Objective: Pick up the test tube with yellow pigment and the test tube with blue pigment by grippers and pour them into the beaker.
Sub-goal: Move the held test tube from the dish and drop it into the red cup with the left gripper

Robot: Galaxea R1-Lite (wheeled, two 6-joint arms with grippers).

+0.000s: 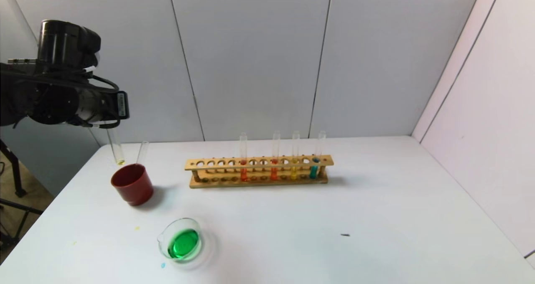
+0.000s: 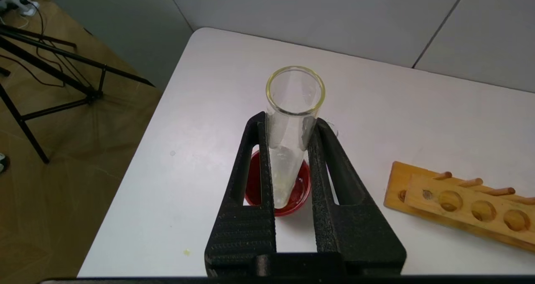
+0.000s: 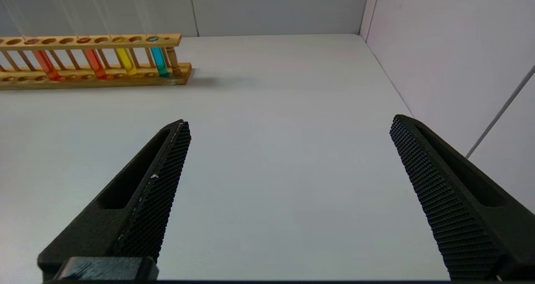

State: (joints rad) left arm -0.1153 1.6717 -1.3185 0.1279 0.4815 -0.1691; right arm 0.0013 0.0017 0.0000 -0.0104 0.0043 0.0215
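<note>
My left gripper [image 1: 104, 123] is shut on a nearly empty clear test tube [image 1: 115, 147] with a yellow trace at its bottom. It holds the tube upright above the dark red cup [image 1: 133, 184]. The left wrist view shows the fingers [image 2: 256, 158] clamping the tube [image 2: 288, 150] over the cup [image 2: 301, 192]. A test tube with yellow pigment [image 1: 294, 169] and a test tube with blue pigment [image 1: 314, 169] stand in the wooden rack [image 1: 259, 163]. The beaker [image 1: 180, 222] holds green liquid at the front left. My right gripper [image 3: 288, 123] is open and empty, out of the head view.
An empty clear tube [image 1: 142, 152] leans in the red cup. Two tubes with orange-red liquid [image 1: 243, 171] stand in the rack, which also shows in the right wrist view [image 3: 96, 79]. Walls close the back and right. The table's left edge is near the cup.
</note>
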